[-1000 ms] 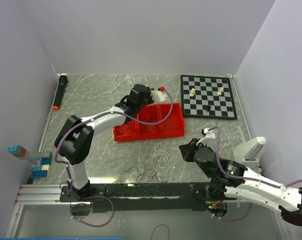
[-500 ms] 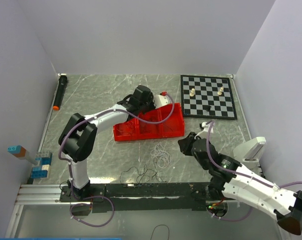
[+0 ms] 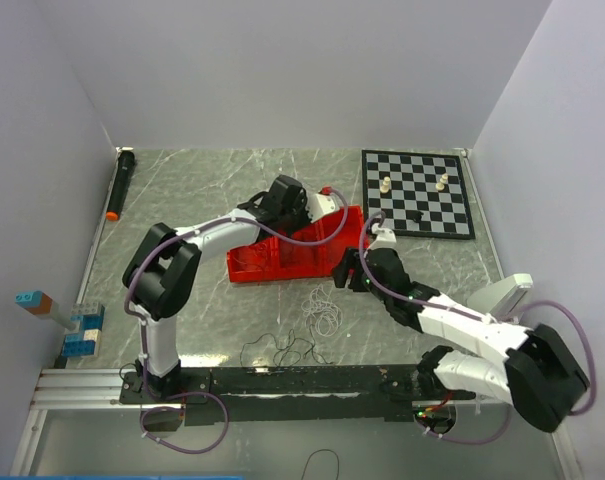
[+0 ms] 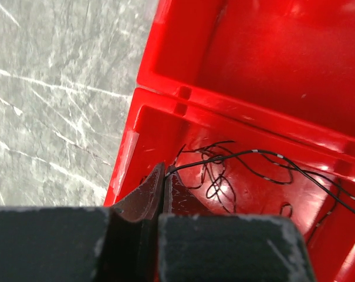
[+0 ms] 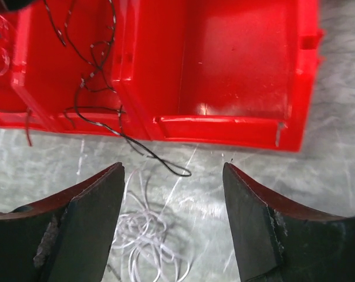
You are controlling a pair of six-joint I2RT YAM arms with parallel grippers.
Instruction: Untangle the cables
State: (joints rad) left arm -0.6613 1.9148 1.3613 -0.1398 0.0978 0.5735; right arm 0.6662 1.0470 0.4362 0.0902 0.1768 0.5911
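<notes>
Your black cable (image 4: 247, 152) lies in a compartment of the red tray (image 4: 183, 111), with one strand clenched between the jaws of your left gripper (image 4: 164, 173). A white cable (image 5: 145, 232) coils on the table (image 5: 224, 235) just outside the tray, below your right gripper (image 5: 172, 169), whose jaws are spread wide.

Ahead of right gripper (image 5: 172, 169) sat tray (image 5: 242, 64); wire coil (image 5: 148, 238) on table (image 5: 341, 176) between its jaws, loose strand (image 5: 159, 164) over tray rim. Left gripper (image 4: 163, 171) inside tray, wire (image 4: 265, 155) ran right from jaws.
</notes>
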